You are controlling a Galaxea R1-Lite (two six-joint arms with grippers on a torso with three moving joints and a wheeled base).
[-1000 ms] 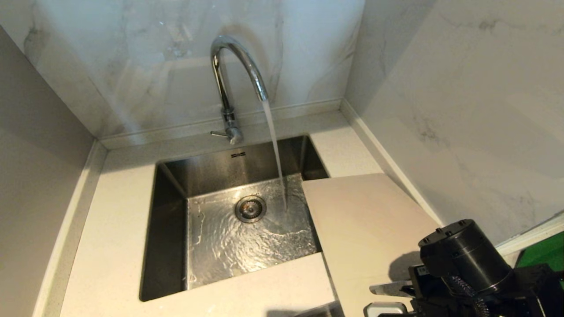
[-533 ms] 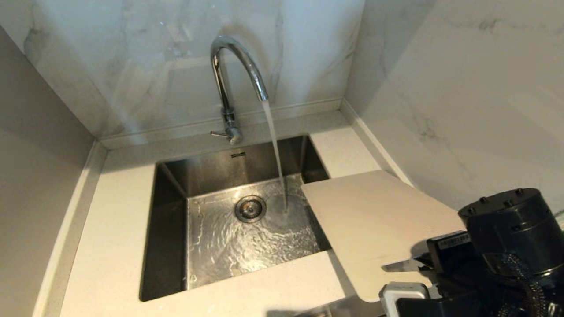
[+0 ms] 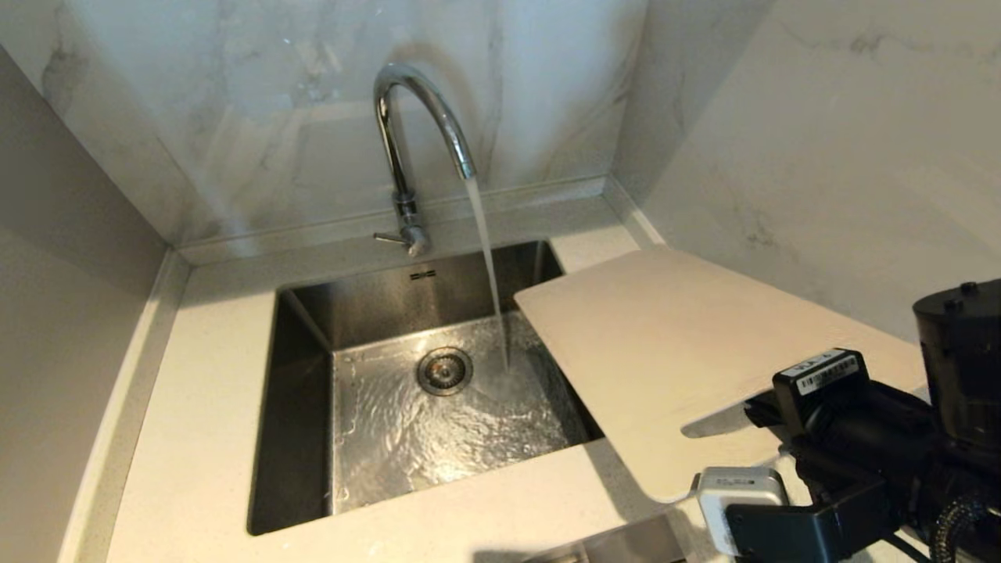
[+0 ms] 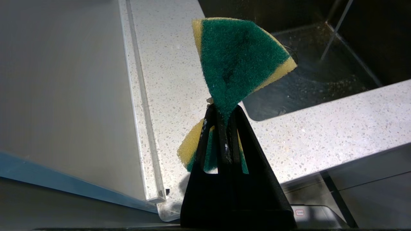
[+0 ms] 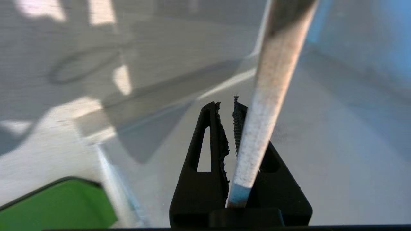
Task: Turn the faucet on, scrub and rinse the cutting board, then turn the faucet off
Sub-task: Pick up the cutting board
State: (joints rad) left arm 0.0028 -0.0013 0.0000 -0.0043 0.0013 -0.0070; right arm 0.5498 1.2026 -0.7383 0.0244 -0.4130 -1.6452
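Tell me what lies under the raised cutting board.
Under the cutting board, held up by the right claw, the sink's right rim and pale countertop show at its edges; whatever sits directly beneath stays hidden.

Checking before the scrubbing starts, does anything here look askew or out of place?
The cutting board is tilted, its far corner over the sink but beside the water stream, still dry. The right gripper pinches its edge. The left gripper squeezes a sponge nearly folded. Nothing spilled.
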